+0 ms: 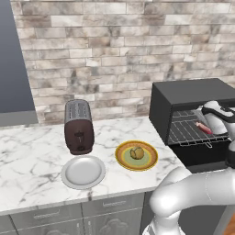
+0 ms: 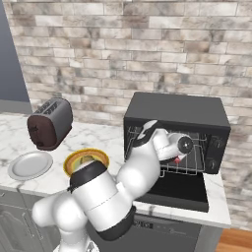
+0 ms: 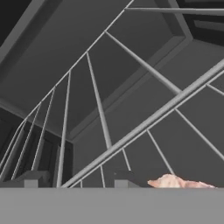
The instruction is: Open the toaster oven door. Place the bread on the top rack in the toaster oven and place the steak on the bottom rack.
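Note:
The black toaster oven (image 1: 193, 94) stands at the right of the counter, its door (image 2: 172, 189) folded down flat in front. My gripper (image 3: 78, 181) reaches inside among the wire racks, open, with nothing between its fingertips (image 3: 127, 179). The pinkish-red steak (image 1: 203, 127) lies on what looks like the bottom rack (image 1: 188, 137), just beside one fingertip and apart from it in the hand view. The top rack (image 1: 186, 114) is bare. The tan bread (image 1: 136, 153) roll sits on the yellow-rimmed green plate (image 1: 121, 158), left of the oven.
A dark brown slot toaster (image 1: 78, 126) stands at the back left of the marble counter (image 1: 32, 160). A bare grey-white plate (image 1: 83, 171) lies before it near the front edge. A brick wall (image 1: 114, 46) closes the back.

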Robot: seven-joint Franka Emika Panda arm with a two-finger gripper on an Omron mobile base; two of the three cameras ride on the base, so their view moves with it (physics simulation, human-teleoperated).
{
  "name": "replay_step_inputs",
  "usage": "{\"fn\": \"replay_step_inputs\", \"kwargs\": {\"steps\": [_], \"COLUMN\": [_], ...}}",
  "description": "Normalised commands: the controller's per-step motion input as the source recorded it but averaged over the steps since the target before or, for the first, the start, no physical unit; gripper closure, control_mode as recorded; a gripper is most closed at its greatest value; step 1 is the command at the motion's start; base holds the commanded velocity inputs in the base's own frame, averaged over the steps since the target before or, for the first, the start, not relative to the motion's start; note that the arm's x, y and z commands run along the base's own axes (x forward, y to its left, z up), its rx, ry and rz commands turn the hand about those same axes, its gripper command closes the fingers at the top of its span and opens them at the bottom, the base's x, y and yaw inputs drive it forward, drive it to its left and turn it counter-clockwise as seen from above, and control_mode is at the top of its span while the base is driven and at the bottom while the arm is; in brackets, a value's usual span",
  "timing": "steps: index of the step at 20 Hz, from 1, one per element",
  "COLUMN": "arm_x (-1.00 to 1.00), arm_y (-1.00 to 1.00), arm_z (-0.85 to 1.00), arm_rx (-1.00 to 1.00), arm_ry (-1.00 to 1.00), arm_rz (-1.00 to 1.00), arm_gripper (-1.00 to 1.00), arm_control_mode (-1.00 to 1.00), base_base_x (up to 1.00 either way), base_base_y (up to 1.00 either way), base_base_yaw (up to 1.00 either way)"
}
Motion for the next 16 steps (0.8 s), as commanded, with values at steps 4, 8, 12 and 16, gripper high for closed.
{"fn": "replay_step_inputs", "kwargs": {"steps": [4,8,12,16], "arm_x": [-0.20,-0.27,-0.39,-0.38], "arm_y": [0.09,0.07,0.00,0.00], "arm_z": [-0.37,-0.42,-0.45,-0.50], "arm_rx": [-0.06,-0.07,-0.08,-0.10], "arm_ry": [0.14,0.09,0.09,0.13], "arm_rz": [-0.01,-0.01,0.00,0.00], "arm_gripper": [1.00,1.00,1.00,1.00], "arm_control_mode": [-1.00,-1.00,-1.00,-1.00], "base_base_x": [0.00,0.00,0.00,0.00], "base_base_y": [0.00,0.00,0.00,0.00], "base_base_yaw": [0.00,0.00,0.00,0.00]}}
